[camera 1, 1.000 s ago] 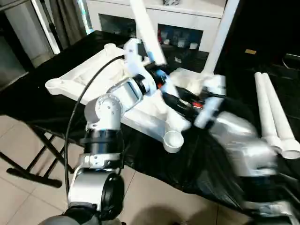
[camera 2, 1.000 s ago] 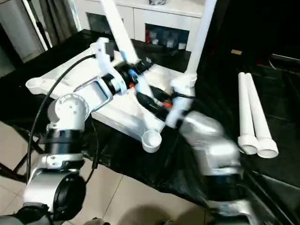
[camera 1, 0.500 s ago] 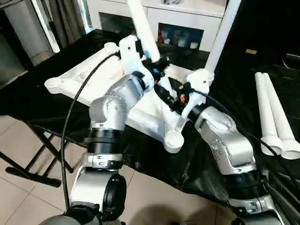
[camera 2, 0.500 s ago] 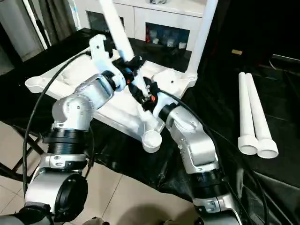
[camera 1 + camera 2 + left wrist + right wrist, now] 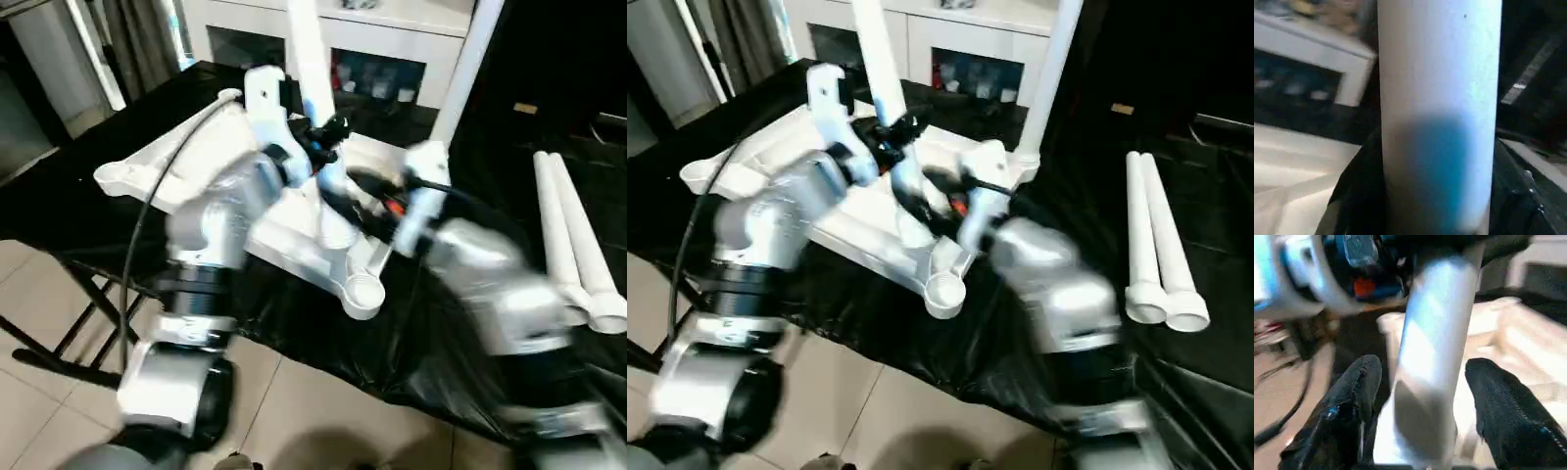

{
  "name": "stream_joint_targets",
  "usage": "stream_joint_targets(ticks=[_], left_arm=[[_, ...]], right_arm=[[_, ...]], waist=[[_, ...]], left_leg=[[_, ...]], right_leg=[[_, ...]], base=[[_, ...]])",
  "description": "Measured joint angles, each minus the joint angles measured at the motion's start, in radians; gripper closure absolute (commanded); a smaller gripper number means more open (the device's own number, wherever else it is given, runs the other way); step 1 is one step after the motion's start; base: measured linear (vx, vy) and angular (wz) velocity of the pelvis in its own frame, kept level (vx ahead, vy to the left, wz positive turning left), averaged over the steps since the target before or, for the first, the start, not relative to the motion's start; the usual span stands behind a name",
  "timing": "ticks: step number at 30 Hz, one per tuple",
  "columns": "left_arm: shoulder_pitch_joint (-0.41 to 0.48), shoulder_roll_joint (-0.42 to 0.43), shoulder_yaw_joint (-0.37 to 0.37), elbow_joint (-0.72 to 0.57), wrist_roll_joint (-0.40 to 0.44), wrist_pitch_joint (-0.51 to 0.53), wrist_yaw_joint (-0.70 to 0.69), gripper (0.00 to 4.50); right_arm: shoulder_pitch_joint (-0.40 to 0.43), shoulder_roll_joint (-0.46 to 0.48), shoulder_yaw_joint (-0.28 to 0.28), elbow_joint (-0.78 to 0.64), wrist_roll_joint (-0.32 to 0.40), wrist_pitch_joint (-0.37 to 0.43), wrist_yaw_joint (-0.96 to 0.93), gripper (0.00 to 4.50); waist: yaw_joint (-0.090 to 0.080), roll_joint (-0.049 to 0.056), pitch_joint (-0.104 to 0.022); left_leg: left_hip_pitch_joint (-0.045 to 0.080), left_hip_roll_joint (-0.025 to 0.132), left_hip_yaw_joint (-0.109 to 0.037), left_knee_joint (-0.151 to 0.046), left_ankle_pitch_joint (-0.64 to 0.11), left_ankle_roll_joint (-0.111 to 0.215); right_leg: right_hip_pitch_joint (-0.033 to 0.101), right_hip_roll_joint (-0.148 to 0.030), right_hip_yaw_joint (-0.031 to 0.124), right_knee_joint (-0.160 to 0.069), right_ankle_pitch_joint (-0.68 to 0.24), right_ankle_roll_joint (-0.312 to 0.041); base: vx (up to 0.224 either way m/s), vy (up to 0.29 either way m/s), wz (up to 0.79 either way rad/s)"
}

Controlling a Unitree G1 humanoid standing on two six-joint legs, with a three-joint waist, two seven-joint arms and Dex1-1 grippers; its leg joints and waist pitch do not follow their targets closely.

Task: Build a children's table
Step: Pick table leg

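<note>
- The children's table top [image 5: 196, 162] lies underside-up on the black-draped table [image 5: 59, 201], reaching from that table's far left toward its near edge; an empty round corner socket [image 5: 362, 294] sits right at the near edge, another [image 5: 110, 176] at the left
- One leg already stands in the top: an upright leg [image 5: 1048, 78] at its far right corner; a leaning leg is held over the top, its lower end free; two spare legs [image 5: 1161, 245] lie side by side toward the black-draped table's right edge, well apart from the top
- Judged as thin moulded plastic: light, stiff, hollow, smooth enough to slip; the ribbed top should bear pushing, though a long tapered leg could lever in its socket if taken high up; low, near the socket, looks the safer hold
- The left gripper [image 5: 1437, 215] is closed on the leaning leg, a dark finger at each side of the tube
- The right gripper [image 5: 1422, 406] straddles the same leg lower down; its fingers [image 5: 1352, 396] stand apart from the tube with visible gaps, so it is parted, holding nothing
- Behind stands a white cabinet [image 5: 382, 44]
</note>
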Motion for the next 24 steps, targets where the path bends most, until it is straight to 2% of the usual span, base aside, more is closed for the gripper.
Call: stream_joint_targets(ticks=[2, 6, 9, 24], left_arm=[[0.0, 0.01, -0.005, -0.005, -0.023, 0.018, -0.054, 2.6], [0.004, 0.062, -0.069, -0.071, -0.097, 0.091, -0.246, 2.6], [0.004, 0.076, -0.094, -0.098, -0.117, 0.106, -0.313, 2.6], [0.007, 0.085, -0.147, -0.114, -0.12, 0.111, -0.405, 2.6]], right_arm=[[-0.015, -0.01, -0.004, 0.004, 0.015, 0.01, 0.038, 0.87], [-0.046, -0.076, -0.01, 0.013, 0.09, 0.065, 0.167, 0.56], [-0.058, -0.09, -0.02, 0.027, 0.125, 0.096, 0.215, 0.52], [-0.083, -0.125, -0.001, 0.062, 0.21, 0.231, 0.345, 0.52]], waist=[[0.0, 0.0, 0.0], [0.0, 0.0, 0.0], [0.0, 0.0, 0.0], [0.001, -0.001, 0.0]], left_leg=[[0.0, 0.0, 0.0, 0.001, 0.0, 0.0], [0.001, 0.0, 0.001, 0.002, 0.0, 0.0], [0.002, 0.0, 0.001, 0.002, 0.0, 0.0], [0.002, 0.0, 0.001, 0.004, 0.002, 0.001]], right_leg=[[0.0, 0.0, 0.0, 0.001, 0.0, 0.0], [0.0, 0.0, 0.001, 0.002, 0.0, 0.0], [0.001, 0.0, 0.001, 0.004, 0.0, -0.001], [0.001, 0.0, 0.001, 0.005, 0.002, -0.002]], base=[[0.0, 0.0, 0.0], [0.0, 0.0, 0.0], [0.0, 0.0, 0.0], [0.0, 0.0, 0.0]])
